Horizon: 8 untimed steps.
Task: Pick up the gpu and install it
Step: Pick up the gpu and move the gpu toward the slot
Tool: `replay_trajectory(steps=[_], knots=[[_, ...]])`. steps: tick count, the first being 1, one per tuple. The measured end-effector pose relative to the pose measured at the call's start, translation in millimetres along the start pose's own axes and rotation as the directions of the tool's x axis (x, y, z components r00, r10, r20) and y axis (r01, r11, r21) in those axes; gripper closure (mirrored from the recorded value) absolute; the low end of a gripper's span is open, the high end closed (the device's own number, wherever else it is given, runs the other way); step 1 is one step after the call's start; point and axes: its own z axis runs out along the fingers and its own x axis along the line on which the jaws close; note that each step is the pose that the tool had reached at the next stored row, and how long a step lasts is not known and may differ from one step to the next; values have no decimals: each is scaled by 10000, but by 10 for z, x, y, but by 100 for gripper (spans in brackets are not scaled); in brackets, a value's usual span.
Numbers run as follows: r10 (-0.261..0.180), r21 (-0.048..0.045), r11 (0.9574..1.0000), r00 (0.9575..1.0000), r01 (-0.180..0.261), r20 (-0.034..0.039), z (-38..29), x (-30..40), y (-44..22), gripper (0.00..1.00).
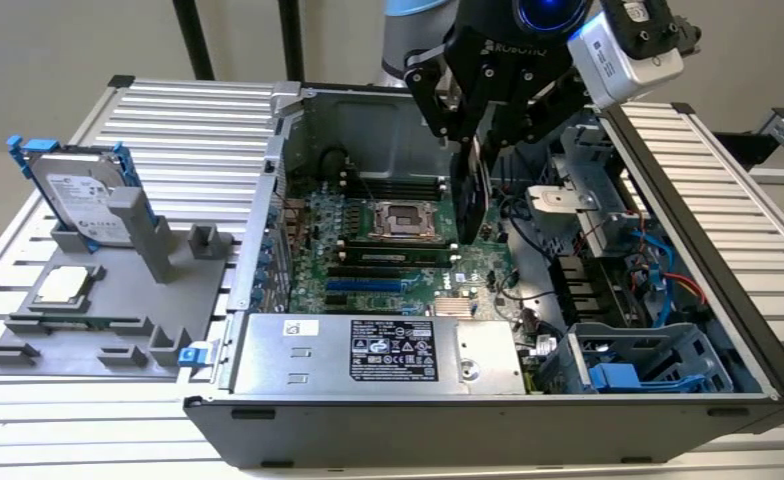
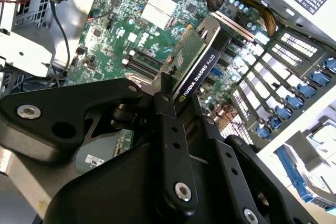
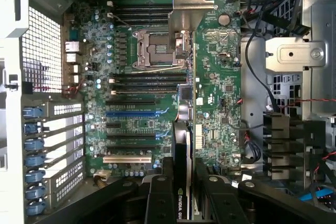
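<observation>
My gripper (image 1: 478, 140) hangs above the open computer case (image 1: 499, 425), shut on the gpu (image 1: 471, 200). In the exterior view the card is upright and edge-on, just above the green motherboard (image 1: 379, 250) to the right of the CPU socket (image 1: 399, 220). In the second wrist view the gpu (image 2: 197, 59) shows its black shroud edge and green board between the black fingers (image 2: 167, 109). In the first wrist view the gpu (image 3: 184, 129) runs lengthwise over the board, its silver end bracket (image 3: 191, 3) at the far end, beside the expansion slots (image 3: 131, 114).
A silver hard drive with blue rails (image 1: 83, 200) stands in a grey fixture (image 1: 125, 320) on the exterior view's left, with a small square CPU chip (image 1: 65, 285) on it. The power supply (image 1: 365, 350) fills the case's front. Cables and drive bays (image 1: 632, 280) crowd its right side.
</observation>
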Motion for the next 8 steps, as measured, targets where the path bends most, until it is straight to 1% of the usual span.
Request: replay_trajectory(steps=[4,8], knots=[[-1,0,10000,10000,1,0,0,-4,0,100],[-1,0,10000,10000,1,0,0,-28,1,100]])
